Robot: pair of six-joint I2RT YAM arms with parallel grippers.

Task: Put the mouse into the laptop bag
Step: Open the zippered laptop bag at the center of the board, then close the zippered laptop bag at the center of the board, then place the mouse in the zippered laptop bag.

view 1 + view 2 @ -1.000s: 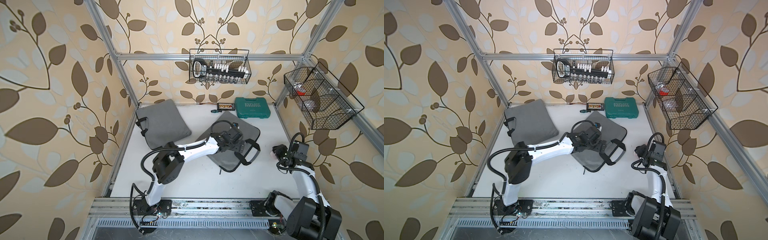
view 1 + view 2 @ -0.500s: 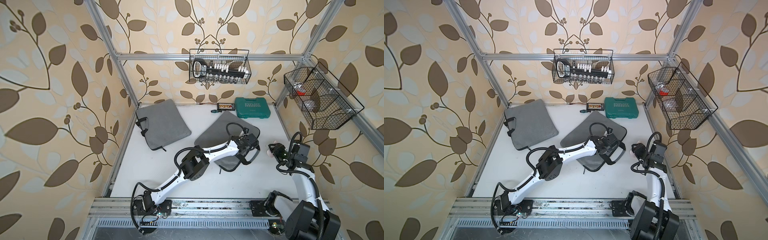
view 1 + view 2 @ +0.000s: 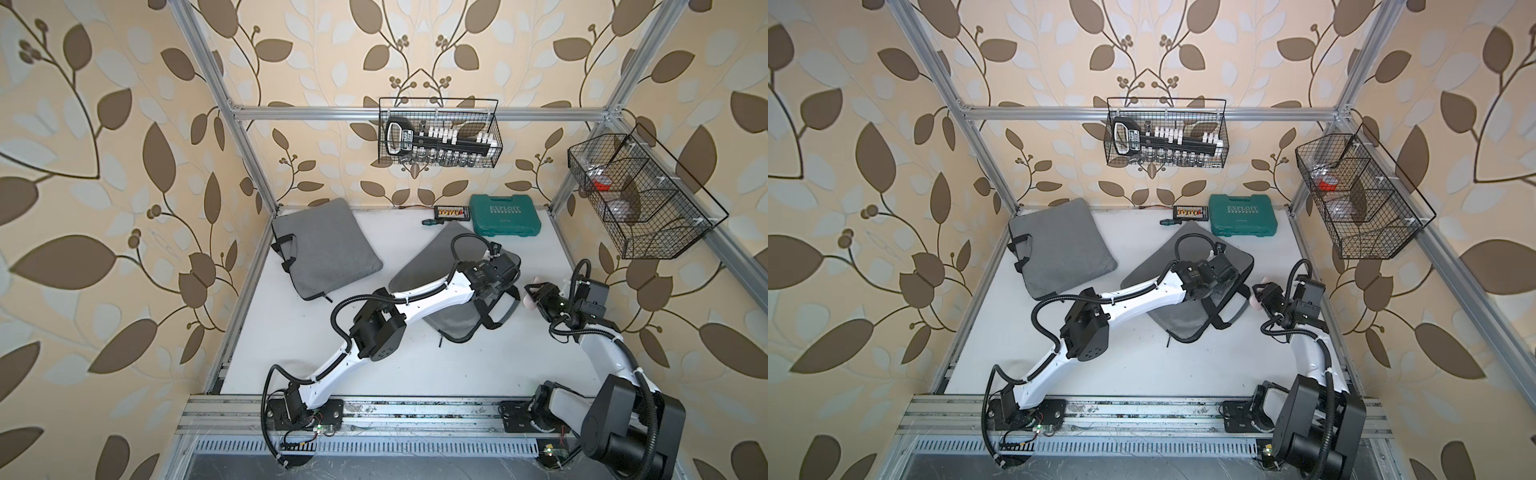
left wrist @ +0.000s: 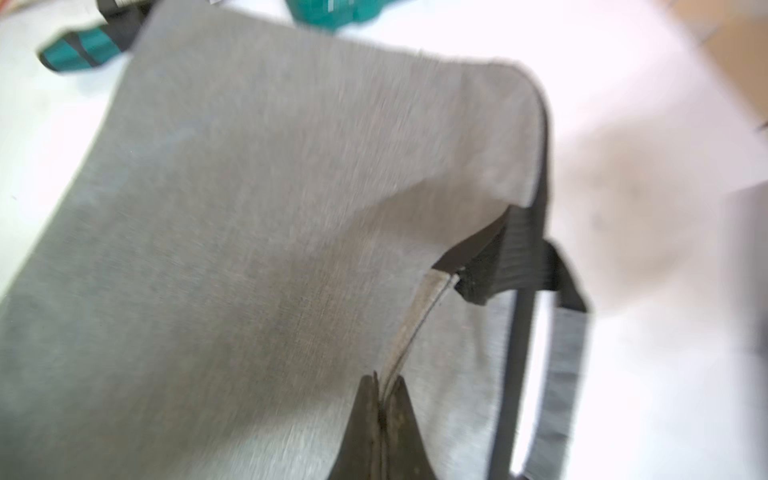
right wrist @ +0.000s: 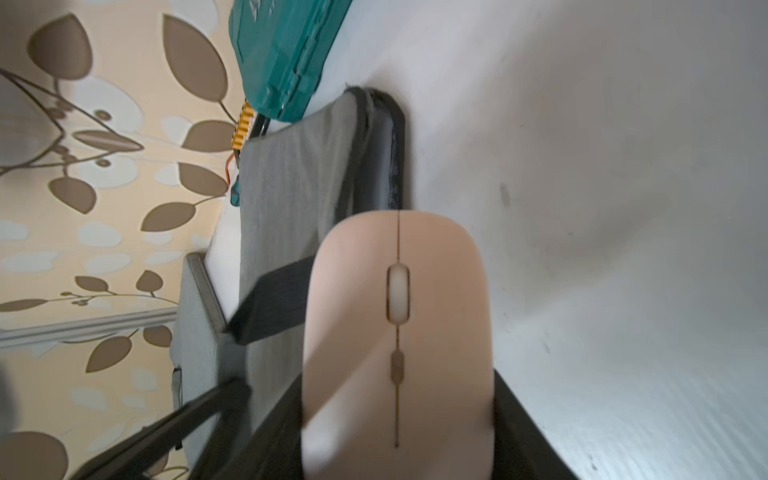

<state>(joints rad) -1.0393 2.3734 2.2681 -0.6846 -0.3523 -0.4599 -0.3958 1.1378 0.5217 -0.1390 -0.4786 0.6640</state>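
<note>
At the right, the right gripper (image 3: pixel 536 296) clamps the pink mouse (image 5: pixel 397 332) just right of the laptop bag (image 3: pixel 428 266), a little closer to it than a second ago. The left gripper (image 4: pixel 384 384), then open over the bag's middle, now pinches the grey strap of one of its handles (image 4: pixel 498 257). At the far left, the second grey bag (image 3: pixel 324 245) is unmoved.

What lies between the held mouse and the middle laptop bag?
Only a bag handle and a little bare table separate mouse and laptop bag, seen in both top views.
</note>
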